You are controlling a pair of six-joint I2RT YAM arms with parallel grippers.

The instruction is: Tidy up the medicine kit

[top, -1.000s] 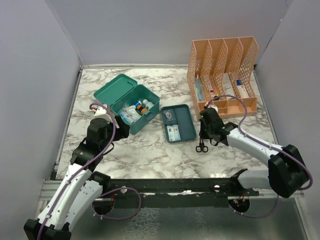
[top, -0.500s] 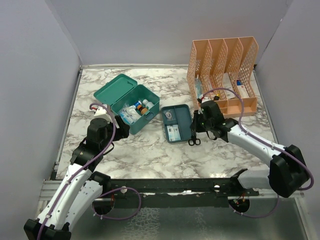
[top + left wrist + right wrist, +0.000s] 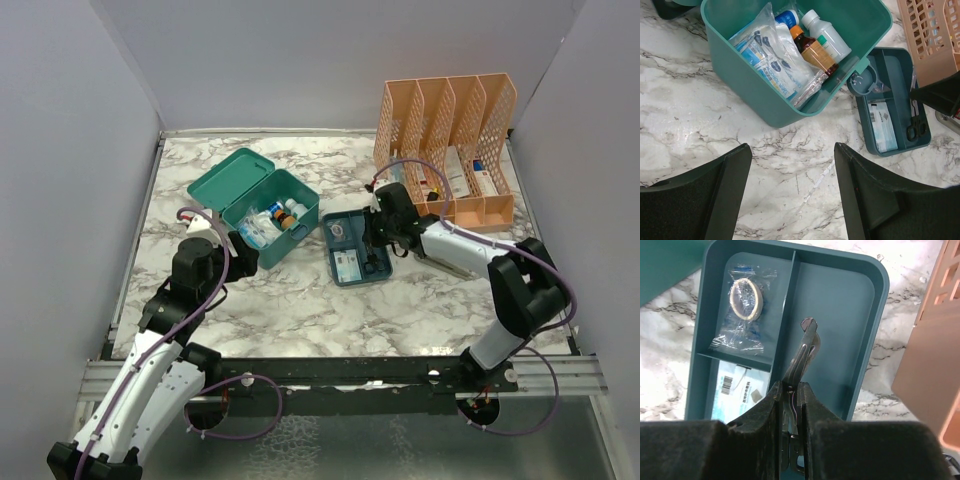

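The teal medicine kit (image 3: pixel 300 192) stands open at centre left, its lid (image 3: pixel 232 172) tipped back. Bottles (image 3: pixel 816 49) and sealed white packets (image 3: pixel 771 61) fill it. Its divided insert tray (image 3: pixel 384 252) lies on the marble to its right. My right gripper (image 3: pixel 790 390) is shut on a pair of metal scissors (image 3: pixel 805 346), blades pointing out over the tray's long right compartment (image 3: pixel 840 320). The left compartments hold a bagged tape roll (image 3: pixel 746 299) and a barcoded packet (image 3: pixel 734 390). My left gripper (image 3: pixel 792 155) hangs open over bare marble just in front of the kit, holding nothing.
A tall peach lattice file organizer (image 3: pixel 445 140) with boxes in its slots stands at the back right, close behind my right arm. Grey walls close in the marble table on three sides.
My right arm has swung left, carrying the scissors from over the marble right of the tray to above the tray's right compartment. The left arm has not moved.
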